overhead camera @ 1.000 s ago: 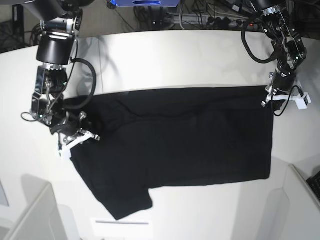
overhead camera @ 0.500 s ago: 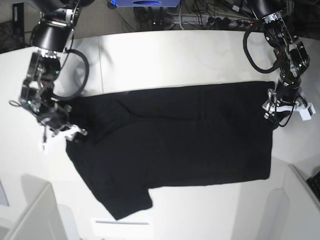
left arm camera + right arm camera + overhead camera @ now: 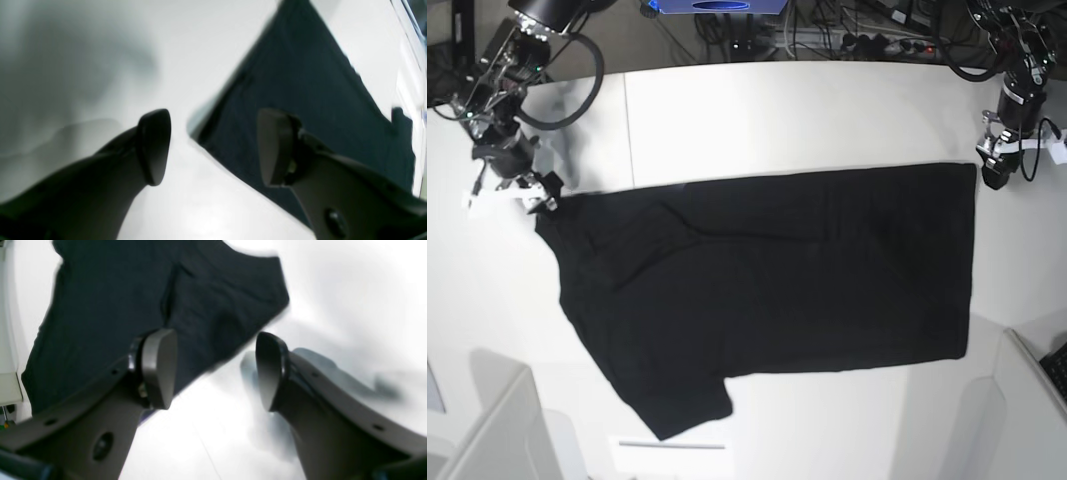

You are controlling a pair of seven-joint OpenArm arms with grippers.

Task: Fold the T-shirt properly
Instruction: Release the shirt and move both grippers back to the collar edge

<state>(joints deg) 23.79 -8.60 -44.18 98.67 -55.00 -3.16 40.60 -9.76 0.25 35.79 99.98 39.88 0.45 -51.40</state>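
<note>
I am looking at the T-shirt [image 3: 777,290], which is lying flat and plain side up across the middle of the white tabletop [image 3: 757,110], its long straight edge running parallel to the far edge. One sleeve is pointing toward the near edge, at the near left corner in the base view. I am seeing only black cloth; no print is showing.

My right gripper [image 3: 512,190] is hanging over the tabletop at the left edge in the base view, just beside the shirt's far left corner. Its arm is reaching down from the far left corner, with the forearm sloping toward the cloth. In the right wrist view the right gripper [image 3: 215,368] is standing wide, with nothing between its pads; one pad is over the shirt [image 3: 133,300] and the other over bare tabletop.

My left gripper [image 3: 1012,150] is hanging at the right edge in the base view, just beyond the shirt's far right corner. Its arm is coming down steeply from the far right corner, with cables looping beside it. In the left wrist view the left gripper [image 3: 213,146] is also parted and holding nothing, and the shirt's corner [image 3: 300,86] is lying on the tabletop below the gap.
</note>
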